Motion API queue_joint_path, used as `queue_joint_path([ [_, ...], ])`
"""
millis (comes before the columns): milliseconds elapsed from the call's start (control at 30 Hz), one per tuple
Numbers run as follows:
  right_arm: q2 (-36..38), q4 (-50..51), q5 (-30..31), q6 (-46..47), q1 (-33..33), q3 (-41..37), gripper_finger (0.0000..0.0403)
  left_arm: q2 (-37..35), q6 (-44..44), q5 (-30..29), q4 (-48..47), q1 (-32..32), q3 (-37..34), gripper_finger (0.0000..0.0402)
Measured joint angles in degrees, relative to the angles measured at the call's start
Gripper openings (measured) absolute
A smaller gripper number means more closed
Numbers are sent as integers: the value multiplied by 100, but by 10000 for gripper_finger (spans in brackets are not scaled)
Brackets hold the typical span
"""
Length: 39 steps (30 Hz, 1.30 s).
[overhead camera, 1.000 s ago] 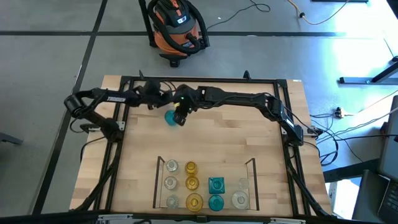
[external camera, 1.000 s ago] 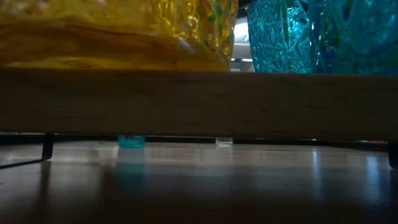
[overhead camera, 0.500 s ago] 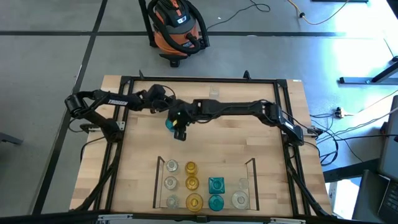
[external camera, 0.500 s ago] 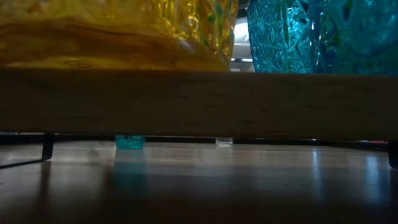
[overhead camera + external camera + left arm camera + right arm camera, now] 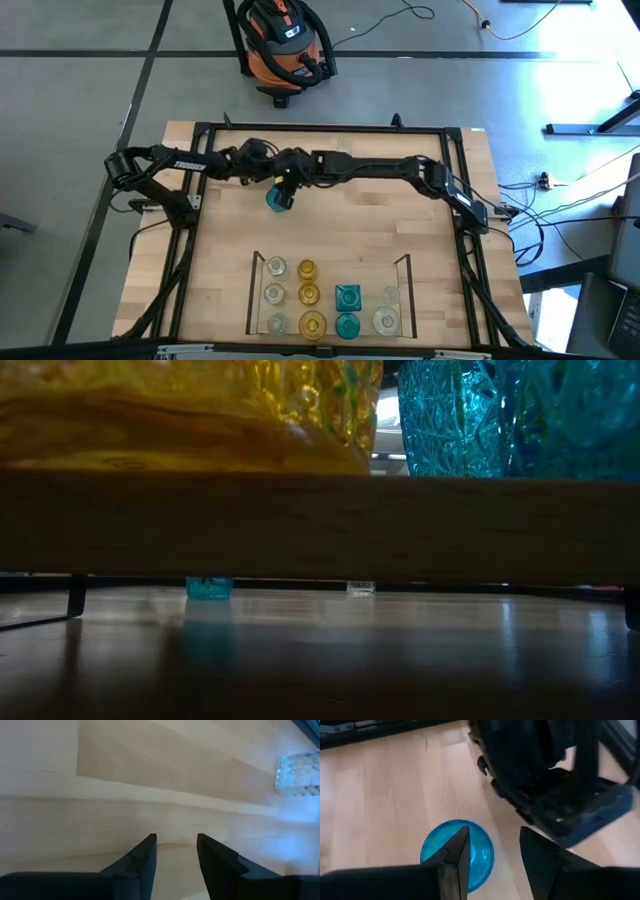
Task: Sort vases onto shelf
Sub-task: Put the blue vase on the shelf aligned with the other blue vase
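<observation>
A round teal vase [image 5: 276,199] stands on its base on the bare table, far from the shelf [image 5: 404,275]; the low view shows this teal vase [image 5: 209,588] too. My right gripper [image 5: 490,855] hovers open above the teal vase [image 5: 479,854], touching nothing; one finger hides part of its rim. My left gripper [image 5: 176,852] is open just beside it, over bare wood. A clear square vase [image 5: 299,772] stands farther off, and the low view shows it as a small clear vase [image 5: 360,588]. Several clear, amber and teal vases stand in rows on the shelf.
The two arms meet close together over the table's far middle [image 5: 290,165]. A black frame [image 5: 190,200] runs around the tabletop. Bare wood lies between the teal vase and the shelf. An orange shop vacuum [image 5: 285,45] stands on the floor beyond the far edge.
My left gripper has shifted a little toward the table's near edge, still beside my right gripper. My right gripper has dipped toward the near edge and come back, staying over the teal vase. Both stay open.
</observation>
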<state>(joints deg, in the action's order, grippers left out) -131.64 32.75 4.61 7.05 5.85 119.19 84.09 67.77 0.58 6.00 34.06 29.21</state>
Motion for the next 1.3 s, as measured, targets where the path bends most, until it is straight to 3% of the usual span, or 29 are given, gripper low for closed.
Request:
queue_joint_path([
  [233, -193, 76, -124, -131, -29, -4, 135, -2, 738, -452, -149, -98, 0, 133],
  [933, -244, 926, -70, -581, -25, 31, 135, -2, 771, -431, -260, -388, 0, 133],
  [1200, -259, 889, -524, -608, -61, 17, 133, -2, 721, -437, -261, -388, 0, 133],
  [1300, -266, 866, -628, -632, -101, 15, 111, -2, 714, -437, -260, -388, 0, 133],
])
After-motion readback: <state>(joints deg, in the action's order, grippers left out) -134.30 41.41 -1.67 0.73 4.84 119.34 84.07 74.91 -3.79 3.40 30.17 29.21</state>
